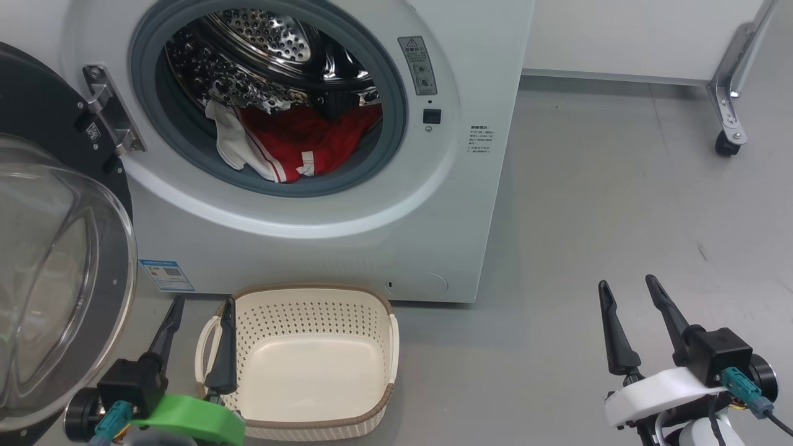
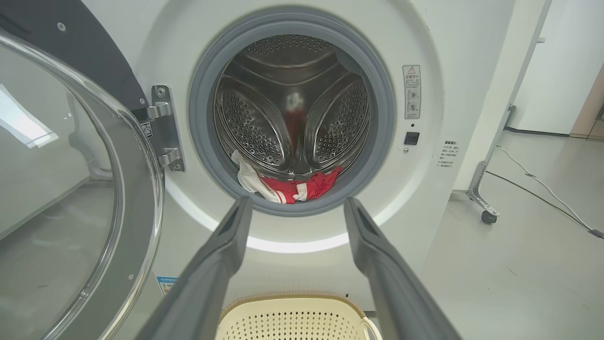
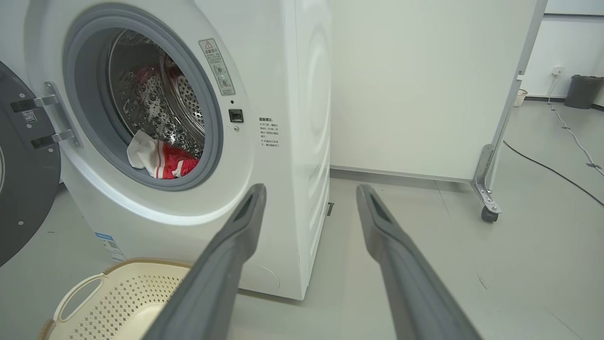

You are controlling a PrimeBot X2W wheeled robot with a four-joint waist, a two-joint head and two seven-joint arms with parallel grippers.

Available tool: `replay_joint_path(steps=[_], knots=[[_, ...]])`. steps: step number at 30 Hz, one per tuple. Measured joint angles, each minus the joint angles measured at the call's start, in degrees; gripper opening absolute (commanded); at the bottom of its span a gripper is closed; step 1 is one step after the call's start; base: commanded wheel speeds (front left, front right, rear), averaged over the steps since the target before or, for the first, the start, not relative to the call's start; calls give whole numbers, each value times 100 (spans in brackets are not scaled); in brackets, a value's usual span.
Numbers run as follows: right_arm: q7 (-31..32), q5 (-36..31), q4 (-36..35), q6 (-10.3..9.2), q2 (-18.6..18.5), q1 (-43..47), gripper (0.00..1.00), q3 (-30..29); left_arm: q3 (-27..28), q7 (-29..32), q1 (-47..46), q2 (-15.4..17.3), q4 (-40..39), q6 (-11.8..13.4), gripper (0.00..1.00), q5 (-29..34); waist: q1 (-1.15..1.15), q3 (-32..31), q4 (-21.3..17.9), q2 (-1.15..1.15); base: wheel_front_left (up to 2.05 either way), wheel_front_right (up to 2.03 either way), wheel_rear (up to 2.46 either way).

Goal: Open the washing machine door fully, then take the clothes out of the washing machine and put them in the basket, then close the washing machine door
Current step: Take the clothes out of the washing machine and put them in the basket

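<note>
Left gripper [image 1: 202, 303]: jaws spread wide, holding nothing. It sits at the near left, fingers pointing far toward the machine. In the head view its right finger crosses the left handle of the basket [image 1: 310, 316]; contact cannot be told.

Right gripper [image 1: 627, 283]: jaws equally wide apart, holding nothing. It is over bare floor [image 1: 588, 186] at the near right, well apart from the basket.

Basket: upright on the floor, mouth up, just near of the washing machine [image 1: 310, 248] and below its opening. Its whole cream bottom shows.

Washing machine door [image 1: 56, 248]: swung open to the left on its hinge [image 1: 108, 111], with the glass bowl bulging toward the near right.

Clothes [image 1: 297, 139]: inside the drum [image 1: 260, 37], heaped at its bottom front. The long axis runs left to right. The white end lies left and rests against the grey seal [image 1: 399, 105]; the red bulk with white stripes lies right.

Blue label [image 1: 166, 275]: on the machine's lower left front.

Caster [image 1: 728, 142] of a metal frame: far right.
</note>
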Motion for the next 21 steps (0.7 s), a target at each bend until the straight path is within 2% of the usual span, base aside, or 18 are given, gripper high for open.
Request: replay_joint_path(steps=[10,21], knots=[[0,0,-1,-1,23,-1,100,-8,-13,0,0,-11,-3,1,100,45,0,53,-26,0,44,-44,0],[0,0,-1,-1,27,-2,100,-20,-29,0,0,-24,-3,1,100,59,0,89,-52,0,6,-6,0]])
